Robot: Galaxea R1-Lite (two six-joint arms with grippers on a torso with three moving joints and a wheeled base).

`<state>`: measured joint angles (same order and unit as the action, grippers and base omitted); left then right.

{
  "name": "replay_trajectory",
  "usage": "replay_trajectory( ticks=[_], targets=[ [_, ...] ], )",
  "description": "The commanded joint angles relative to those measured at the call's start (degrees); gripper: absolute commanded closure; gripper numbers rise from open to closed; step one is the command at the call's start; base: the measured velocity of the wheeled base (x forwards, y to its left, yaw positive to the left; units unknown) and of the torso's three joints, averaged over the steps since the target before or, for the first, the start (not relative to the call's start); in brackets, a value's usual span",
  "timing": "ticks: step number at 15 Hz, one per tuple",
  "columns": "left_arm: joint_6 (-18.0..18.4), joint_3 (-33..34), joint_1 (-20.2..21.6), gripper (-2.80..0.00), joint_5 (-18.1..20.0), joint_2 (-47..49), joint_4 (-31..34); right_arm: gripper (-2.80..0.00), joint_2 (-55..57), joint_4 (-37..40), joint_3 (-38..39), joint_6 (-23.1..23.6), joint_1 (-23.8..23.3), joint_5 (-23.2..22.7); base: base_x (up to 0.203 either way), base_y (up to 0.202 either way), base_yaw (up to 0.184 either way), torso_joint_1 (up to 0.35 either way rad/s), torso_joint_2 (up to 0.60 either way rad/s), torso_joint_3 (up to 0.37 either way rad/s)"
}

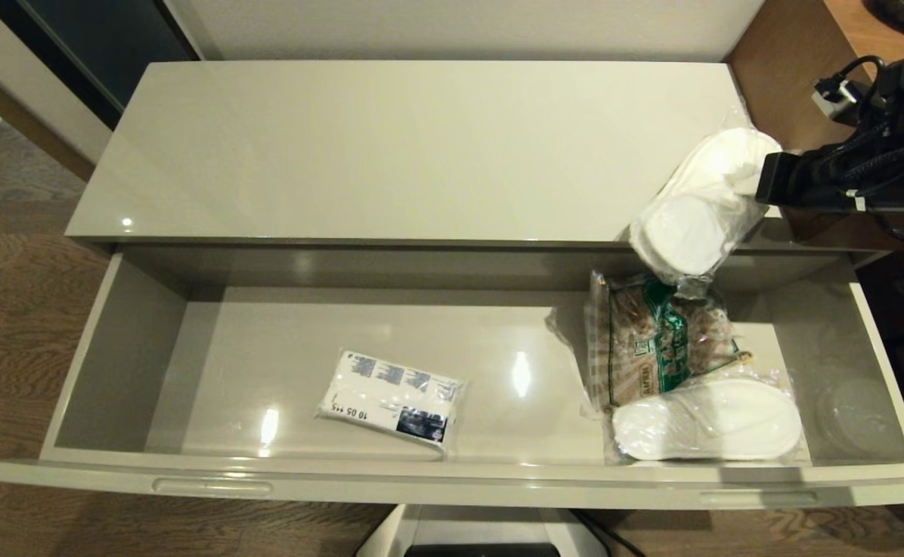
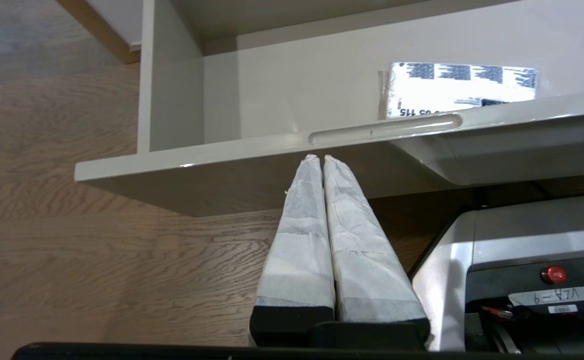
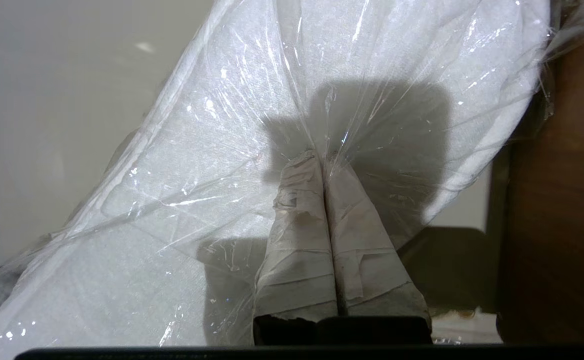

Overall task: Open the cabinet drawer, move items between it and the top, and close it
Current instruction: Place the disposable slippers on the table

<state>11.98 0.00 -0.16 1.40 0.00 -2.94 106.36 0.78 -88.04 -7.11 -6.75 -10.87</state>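
cabinet drawer [image 1: 452,480] stands pulled wide open across the lower frame — right gripper [image 3: 322,157] pinching wrapped slippers [image 1: 703,205] at the top's [image 1: 390,147] right edge, tissue pack [image 1: 392,398] inside, left gripper [image 2: 320,159] pressed together, idle — closing remains.

The cabinet drawer [image 1: 123,363] stood pulled open. Inside lay a tissue pack [image 1: 392,398], a checked snack bag [image 1: 657,340] and wrapped slippers [image 1: 706,420]. The right hand [image 1: 765,178] pinched the wrap of a second pair of slippers [image 1: 692,216], hanging tilted over the top's [image 1: 390,147] right front edge.
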Motion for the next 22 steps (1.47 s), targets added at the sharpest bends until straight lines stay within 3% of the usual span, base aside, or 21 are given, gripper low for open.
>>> replay_trajectory(
  ticks=[1,6,10,14,15,22],
  targets=[
    [0.1,0.0,0.0,0.00,0.0,0.1,-0.1,0.00,2.6,-3.6,0.9,-0.2,-0.1,1.9,0.000,0.000,0.000,0.000,0.00,0.000],
    [0.1,0.0,0.0,0.00,0.0,0.1,-0.1,0.00,2.7,-8.6,3.0,0.7,-0.1,9.9,0.000,0.000,0.000,0.000,0.00,0.000],
    [0.1,0.0,0.0,0.00,0.0,0.1,-0.1,0.00,2.0,-14.8,6.9,4.0,0.9,13.1,0.000,0.000,0.000,0.000,0.00,0.000],
    [0.1,0.0,0.0,0.00,0.0,0.1,-0.1,0.00,4.2,-41.9,22.0,16.0,5.2,21.0,0.000,0.000,0.000,0.000,0.00,0.000],
    [0.1,0.0,0.0,0.00,0.0,0.1,-0.1,-2.80,5.5,-46.2,23.0,20.0,5.9,23.9,0.000,0.000,0.000,0.000,0.00,0.000],
    [0.1,0.0,0.0,0.00,0.0,0.1,-0.1,-2.80,-0.2,-46.9,23.1,21.0,6.3,23.3,0.000,0.000,0.000,0.000,0.00,0.000]
  ],
)
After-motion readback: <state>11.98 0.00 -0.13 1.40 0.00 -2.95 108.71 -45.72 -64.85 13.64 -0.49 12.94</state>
